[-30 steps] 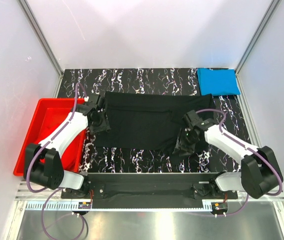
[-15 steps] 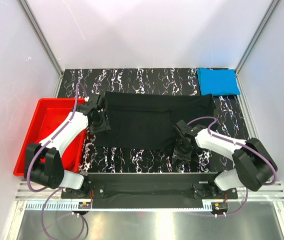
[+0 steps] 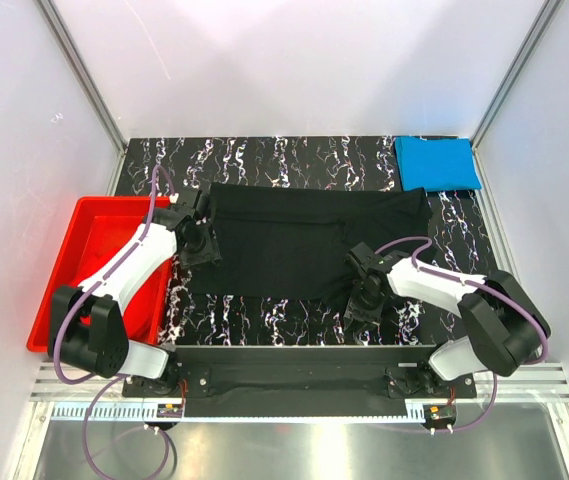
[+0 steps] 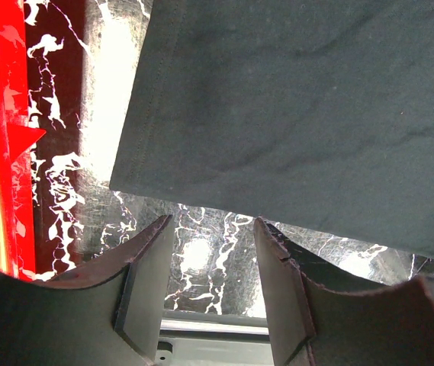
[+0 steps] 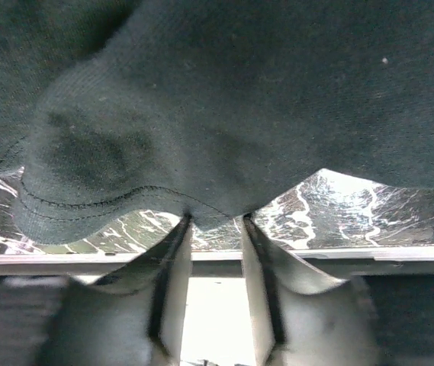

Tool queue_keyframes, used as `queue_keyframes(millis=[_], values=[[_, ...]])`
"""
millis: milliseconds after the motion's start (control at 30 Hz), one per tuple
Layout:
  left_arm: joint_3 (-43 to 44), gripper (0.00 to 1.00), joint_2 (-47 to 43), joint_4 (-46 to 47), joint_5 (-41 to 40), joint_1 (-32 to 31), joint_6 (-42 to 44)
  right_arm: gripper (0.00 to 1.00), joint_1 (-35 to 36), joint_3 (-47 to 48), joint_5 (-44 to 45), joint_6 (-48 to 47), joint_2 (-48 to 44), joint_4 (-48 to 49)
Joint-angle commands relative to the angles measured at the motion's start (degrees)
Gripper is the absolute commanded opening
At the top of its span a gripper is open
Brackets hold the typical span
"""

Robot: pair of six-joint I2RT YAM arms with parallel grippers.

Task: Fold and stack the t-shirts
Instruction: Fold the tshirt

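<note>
Black marbled worktop (image 3: 294, 150) carries the black t-shirt (image 3: 294, 240), spread flat between both arms. You will see the left claw (image 4: 213, 252) standing wide, with nothing between its fingers. The shirt's corner lies just ahead of its tips, apart from them, and the red tub (image 3: 59, 280) sits directly to its left. You will see the right claw (image 5: 215, 229) set narrow, its fingers (image 5: 172, 259) still closing around the shirt's bunched near edge. A stitched hem droops just left of those tips. Look well ahead of the right claw and slightly to its right for the folded blue t-shirt (image 3: 436, 163), which lies at the worktop's far corner.
</note>
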Motion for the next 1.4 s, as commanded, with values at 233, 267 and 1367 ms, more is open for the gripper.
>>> queue_keyframes(millis=[233, 267, 1367], values=[[-0.4, 0.53, -2.42, 1.48, -0.83, 1.54, 0.79, 0.08, 0.89, -4.89, 3.63, 3.35, -3.12, -0.53], [-0.4, 0.53, -2.51, 1.49, -0.66, 1.81, 0.79, 0.04, 0.8, -4.98, 3.64, 3.18, -3.91, -1.23], [-9.62, 0.54, 5.66, 1.57, -5.74, 7.35, -14.41, 0.0, 0.89, 8.81, 16.73, 7.83, -43.03, -32.43]])
